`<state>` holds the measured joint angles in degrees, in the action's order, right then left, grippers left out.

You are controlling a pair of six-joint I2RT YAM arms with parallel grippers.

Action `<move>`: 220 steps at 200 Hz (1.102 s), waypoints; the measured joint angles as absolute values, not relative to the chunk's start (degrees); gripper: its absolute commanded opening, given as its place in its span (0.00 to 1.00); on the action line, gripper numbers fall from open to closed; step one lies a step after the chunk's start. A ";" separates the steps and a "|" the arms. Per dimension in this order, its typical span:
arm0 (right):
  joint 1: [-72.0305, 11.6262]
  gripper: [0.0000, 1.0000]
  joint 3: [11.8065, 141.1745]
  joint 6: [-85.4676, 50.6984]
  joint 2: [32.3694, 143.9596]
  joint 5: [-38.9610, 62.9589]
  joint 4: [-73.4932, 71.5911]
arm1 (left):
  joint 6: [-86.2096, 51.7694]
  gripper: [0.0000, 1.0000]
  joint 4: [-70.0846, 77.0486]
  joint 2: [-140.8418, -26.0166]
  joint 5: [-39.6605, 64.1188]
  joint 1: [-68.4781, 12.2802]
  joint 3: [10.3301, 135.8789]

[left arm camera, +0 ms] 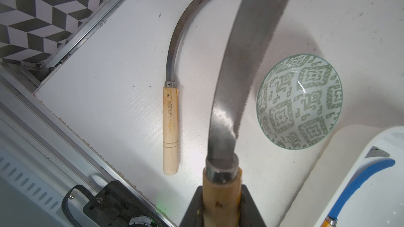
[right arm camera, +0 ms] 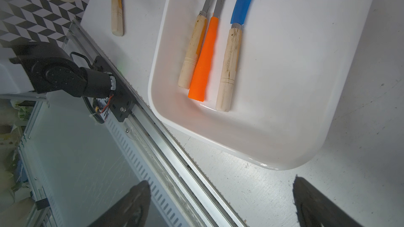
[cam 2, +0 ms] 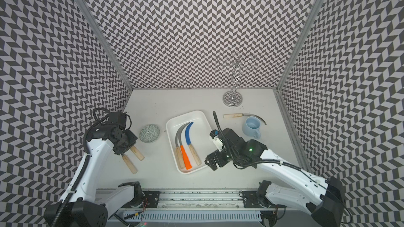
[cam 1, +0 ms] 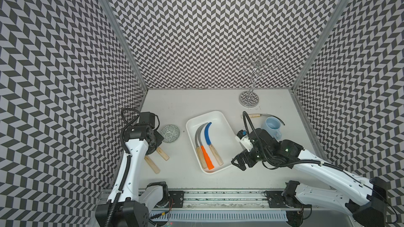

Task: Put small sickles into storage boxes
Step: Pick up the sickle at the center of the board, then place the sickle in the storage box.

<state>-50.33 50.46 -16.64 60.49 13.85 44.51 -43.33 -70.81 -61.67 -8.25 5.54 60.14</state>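
Since the sickle (left arm camera: 238,73) has a hard, toothy blade that looks sharp, its dry wood handle seems the safe place to hold, and the left gripper (left arm camera: 222,204) is clamped tight on that. In a top view the sickle looks lifted off the table (cam 1: 196,101), at 9 o'clock from the tray (cam 1: 220,132). Its long line runs from 11 to 5 o'clock, handle end at 5, blade hidden under the arm (cam 1: 133,149). The right gripper (cam 1: 239,164) has its jaws wide apart.

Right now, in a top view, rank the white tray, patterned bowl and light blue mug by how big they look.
Largest: white tray.
Then patterned bowl and light blue mug: they look about alike, so I won't rank them.
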 measured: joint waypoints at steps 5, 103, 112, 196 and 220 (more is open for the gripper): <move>-50.33 1.00 50.46 -16.60 60.55 13.89 44.56 | -43.33 0.04 -70.89 -61.65 -8.14 5.54 60.14; -50.33 1.00 50.46 -16.45 60.77 14.46 44.51 | -45.63 0.04 -70.85 -63.68 -6.79 -0.56 63.94; -50.33 1.00 50.46 -16.45 60.77 14.55 44.51 | -46.33 0.04 -70.76 -64.25 -6.83 -2.04 64.73; -50.33 1.00 50.46 -16.51 60.77 14.04 44.47 | -53.93 0.04 -70.35 -68.01 -6.79 -13.54 67.75; -50.33 1.00 50.46 -16.51 60.77 13.58 44.49 | -56.18 0.04 -70.32 -68.01 -6.79 -16.93 68.60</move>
